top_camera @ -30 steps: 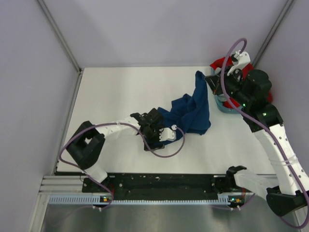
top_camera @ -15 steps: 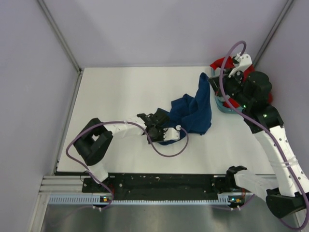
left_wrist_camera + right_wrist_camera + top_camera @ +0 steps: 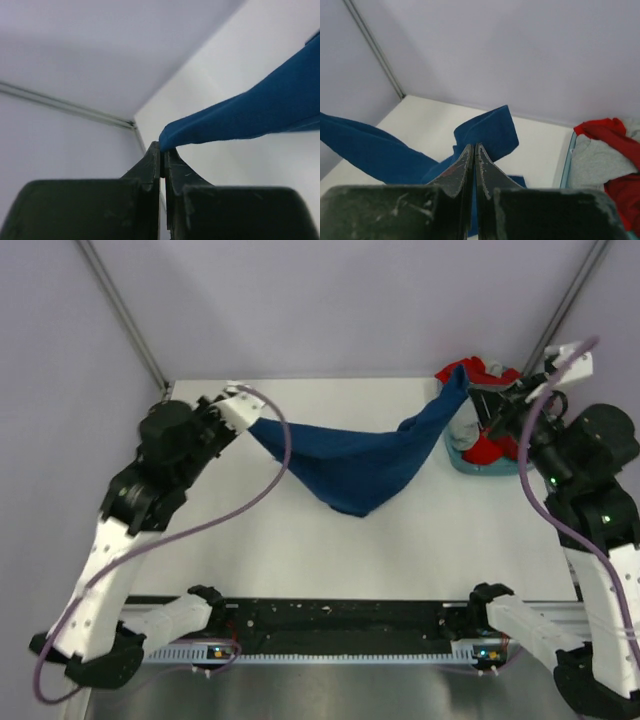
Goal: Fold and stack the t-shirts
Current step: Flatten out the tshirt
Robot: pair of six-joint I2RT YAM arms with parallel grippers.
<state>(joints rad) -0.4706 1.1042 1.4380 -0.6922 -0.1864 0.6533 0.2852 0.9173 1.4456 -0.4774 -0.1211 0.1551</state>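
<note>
A navy blue t-shirt (image 3: 352, 462) hangs stretched above the white table between both arms, sagging in the middle. My left gripper (image 3: 250, 423) is shut on its left corner (image 3: 172, 137) at the far left. My right gripper (image 3: 462, 388) is shut on the shirt's right end (image 3: 487, 132), near the basket. A red t-shirt (image 3: 488, 448) and a grey t-shirt (image 3: 466, 428) lie bunched in the light blue basket (image 3: 480, 466) at the far right; the right wrist view shows the same red t-shirt (image 3: 620, 187) and grey t-shirt (image 3: 597, 162).
The white table (image 3: 250, 540) is bounded by pale walls with metal corner posts (image 3: 125, 315) at the back left and back right. The arm bases sit on a black rail (image 3: 340, 620) along the near edge.
The left gripper closed on the navy shirt low on the table, then lifted and swung far left and back, pulling the shirt out into a stretched span. The right arm rose slightly.
</note>
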